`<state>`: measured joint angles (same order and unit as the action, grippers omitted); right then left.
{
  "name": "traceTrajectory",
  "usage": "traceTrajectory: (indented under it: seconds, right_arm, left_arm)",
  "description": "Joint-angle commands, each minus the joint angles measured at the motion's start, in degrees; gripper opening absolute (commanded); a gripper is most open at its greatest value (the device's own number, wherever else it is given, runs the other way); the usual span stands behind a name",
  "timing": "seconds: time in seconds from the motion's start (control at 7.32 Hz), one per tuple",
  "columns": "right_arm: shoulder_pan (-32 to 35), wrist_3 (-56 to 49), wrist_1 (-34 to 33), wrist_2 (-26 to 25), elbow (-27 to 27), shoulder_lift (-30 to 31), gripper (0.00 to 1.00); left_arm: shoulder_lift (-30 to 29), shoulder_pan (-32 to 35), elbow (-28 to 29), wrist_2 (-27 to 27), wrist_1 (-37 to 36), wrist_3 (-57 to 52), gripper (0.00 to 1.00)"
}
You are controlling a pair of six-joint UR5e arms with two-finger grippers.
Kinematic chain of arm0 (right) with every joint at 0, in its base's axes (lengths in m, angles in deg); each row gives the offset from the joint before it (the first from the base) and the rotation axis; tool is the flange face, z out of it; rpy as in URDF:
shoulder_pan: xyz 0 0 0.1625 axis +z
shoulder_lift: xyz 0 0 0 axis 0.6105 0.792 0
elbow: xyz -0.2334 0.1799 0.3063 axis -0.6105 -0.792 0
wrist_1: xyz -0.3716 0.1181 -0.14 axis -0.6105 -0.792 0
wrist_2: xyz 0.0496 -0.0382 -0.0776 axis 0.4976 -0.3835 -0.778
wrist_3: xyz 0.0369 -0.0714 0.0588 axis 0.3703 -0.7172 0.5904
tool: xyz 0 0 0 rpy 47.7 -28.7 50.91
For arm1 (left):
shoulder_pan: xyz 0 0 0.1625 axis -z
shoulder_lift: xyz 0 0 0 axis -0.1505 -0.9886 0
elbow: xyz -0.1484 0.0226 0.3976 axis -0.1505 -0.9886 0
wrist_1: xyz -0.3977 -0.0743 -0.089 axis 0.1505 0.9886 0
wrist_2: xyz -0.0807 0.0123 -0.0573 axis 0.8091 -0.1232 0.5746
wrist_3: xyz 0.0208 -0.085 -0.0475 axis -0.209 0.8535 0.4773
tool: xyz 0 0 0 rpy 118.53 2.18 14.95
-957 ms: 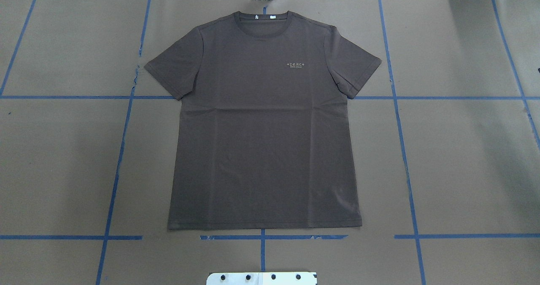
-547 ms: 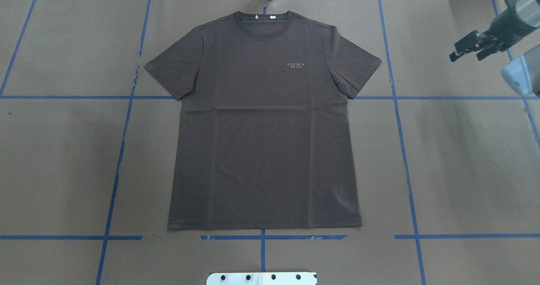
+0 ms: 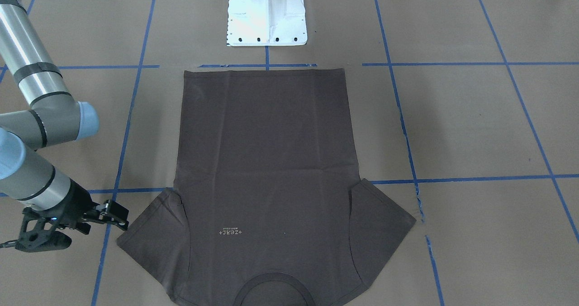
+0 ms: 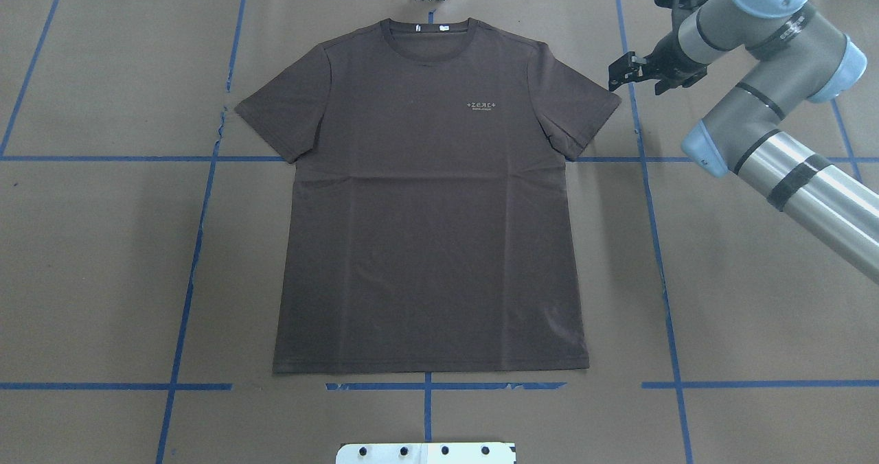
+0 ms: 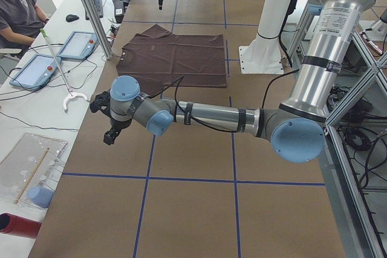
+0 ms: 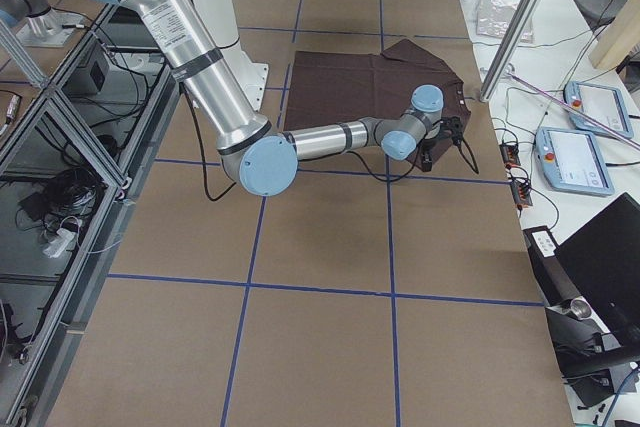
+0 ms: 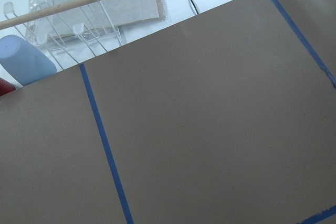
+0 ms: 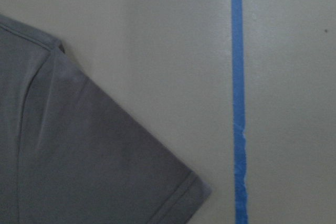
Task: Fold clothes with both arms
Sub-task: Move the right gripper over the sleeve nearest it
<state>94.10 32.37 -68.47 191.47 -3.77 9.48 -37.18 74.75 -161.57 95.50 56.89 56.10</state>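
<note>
Wide table under brown paper, gridded with strips of blue tape. Dead centre, spread flat and front up: the dark brown-grey short-sleeved T-shirt, hem toward the white metal base, ribbed collar at the far edge. Whole from overhead. From the front, the same shirt with its collar clipped by the bottom border.

In from the right, the black two-fingered right gripper, hanging just beside the tip of the sleeve on the robot's right, fingers spread, clutching nothing. Hard to say from above whether touching the cloth. Same pose from the front, just off the sleeve corner. Right wrist camera: only that sleeve corner and one tape line.

Left gripper caught only in the left side view, above bare paper, well apart from the shirt. Cannot tell whether spread or closed.

Left wrist camera: paper, tape, and past the table edge a white wire rack, a wooden dowel and a pale blue rounded object, cropped.
</note>
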Motion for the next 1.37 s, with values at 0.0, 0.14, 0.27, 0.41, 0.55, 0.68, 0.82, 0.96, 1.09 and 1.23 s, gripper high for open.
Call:
traceTrajectory:
  seconds: [0.0,0.14,0.27,0.41,0.55,0.68,0.82,0.96,1.09,1.23]
  right_arm:
    - [-2.16,1.49,1.59,-2.82,-6.37,-3.73,0.99]
    - [-2.16,1.4,1.59,-2.91,-7.26,-3.65,0.97]
    - [-2.16,1.31,1.33,-3.43,-7.35,-3.56,0.94]
    - [-2.16,1.23,1.24,-4.31,-8.05,-3.56,0.92]
    - [-2.16,1.05,1.24,-4.31,-8.41,-3.3,0.86]
    - [-2.16,0.96,1.16,-4.23,-8.41,-3.29,0.72]
    - [-2.16,0.87,1.16,-4.23,-8.41,-3.12,0.51]
    - [-2.16,0.7,1.07,-4.14,-8.32,-3.21,0.24]
    - [-2.16,-0.35,0.98,-4.14,-8.32,-3.38,0.06]
    - [-2.16,-1.14,0.81,-4.14,-8.32,-3.56,0.0]
  left_arm:
    - [-0.37,-0.35,0.83,-0.13,3.65,1.47,1.0]
    - [-0.46,-0.35,0.83,-0.13,3.65,1.47,1.0]
    - [-0.46,-0.35,0.83,-0.13,3.74,1.47,1.0]
    - [-0.46,-0.35,0.83,-0.13,3.83,1.47,1.0]
    - [-0.46,-0.35,0.83,-0.13,3.83,1.39,1.0]
    - [-0.46,-0.35,0.83,-0.13,3.83,1.39,1.0]
    - [-0.46,-0.35,0.83,-0.13,3.83,1.39,1.0]
    - [-0.46,-0.35,0.83,-0.13,3.92,1.3,1.0]
    - [-0.46,-0.35,0.83,-0.13,3.83,1.3,1.0]
    - [-0.46,-0.35,1.0,-0.13,3.83,1.21,1.0]
